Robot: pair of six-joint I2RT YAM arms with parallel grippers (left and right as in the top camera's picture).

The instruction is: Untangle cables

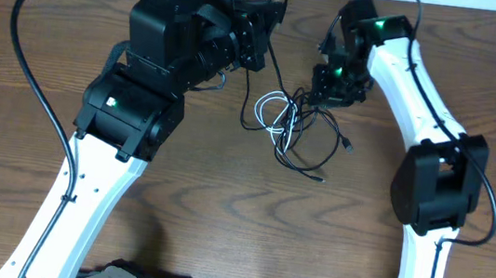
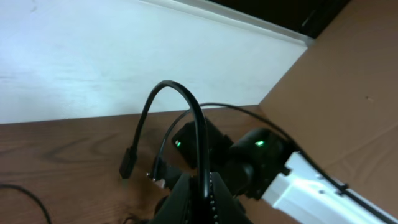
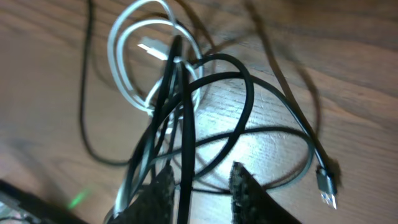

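The cables (image 1: 289, 125) lie tangled on the wooden table (image 1: 222, 202) between my two arms, a white loop (image 1: 275, 109) among thin black ones. My left gripper (image 1: 262, 30) hangs above the back of the table, shut on a black cable (image 2: 186, 106) that arches up and ends in a dangling plug (image 2: 129, 163). My right gripper (image 1: 327, 90) sits at the tangle's right edge. In the right wrist view its jaws (image 3: 205, 186) stand partly apart with one black cable (image 3: 185, 180) running between them, close to the left finger (image 3: 163, 190). The white cable (image 3: 124, 68) loops beyond.
A silver USB plug (image 3: 326, 186) lies to the right of my right fingers. A thick black arm wire (image 1: 31, 68) curves over the table's left side. A white wall (image 2: 93, 56) and brown cardboard (image 2: 348, 74) close off the back.
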